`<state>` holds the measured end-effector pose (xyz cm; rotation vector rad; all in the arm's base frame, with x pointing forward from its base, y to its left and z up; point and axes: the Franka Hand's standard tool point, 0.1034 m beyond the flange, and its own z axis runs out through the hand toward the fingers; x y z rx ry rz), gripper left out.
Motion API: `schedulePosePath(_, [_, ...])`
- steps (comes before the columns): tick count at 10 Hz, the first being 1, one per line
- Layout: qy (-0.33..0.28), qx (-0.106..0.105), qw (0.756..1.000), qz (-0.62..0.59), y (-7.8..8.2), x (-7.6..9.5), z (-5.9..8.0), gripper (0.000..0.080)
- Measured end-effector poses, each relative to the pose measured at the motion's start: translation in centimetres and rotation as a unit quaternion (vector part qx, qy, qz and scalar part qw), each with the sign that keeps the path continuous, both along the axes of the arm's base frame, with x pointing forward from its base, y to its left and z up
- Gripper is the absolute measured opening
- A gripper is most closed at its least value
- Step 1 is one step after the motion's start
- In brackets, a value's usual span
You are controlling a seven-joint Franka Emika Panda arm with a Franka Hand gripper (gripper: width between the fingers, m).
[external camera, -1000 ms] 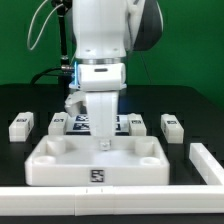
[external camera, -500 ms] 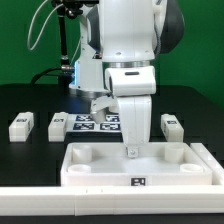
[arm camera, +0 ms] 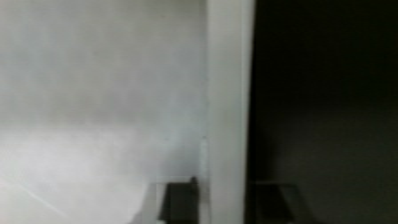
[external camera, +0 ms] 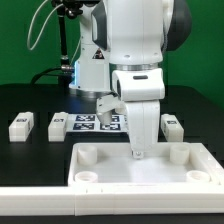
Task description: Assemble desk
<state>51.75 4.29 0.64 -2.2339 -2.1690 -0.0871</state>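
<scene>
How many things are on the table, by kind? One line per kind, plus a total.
Tabletop: 1
Block legs: 3 in view; the arm may hide more
Marker board: 1
Border rail: 1
Total: 6 visible

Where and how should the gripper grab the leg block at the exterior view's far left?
Grip the leg block across its narrow width, mid-length, coming straight down from above: it lies flat, apart from the next leg block, so both long sides look free.
</scene>
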Motion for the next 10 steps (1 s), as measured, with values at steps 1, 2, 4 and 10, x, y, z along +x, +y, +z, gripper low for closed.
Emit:
schedulePosePath(1, [0.000,0.000,1.000,-0.001,-0.03,0.00,-0.01,0.0228])
schedulePosePath(2, [0.000,0.000,1.000,-0.001,-0.05,-0.01,-0.03,0.0410])
schedulePosePath(4, [0.001,0.000,1.000,-0.001,-0.07,-0.04,-0.08,0.0546])
schedulePosePath(10, [0.002,0.000,1.000,-0.001,-0.09,-0.11,-0.18,0.0649])
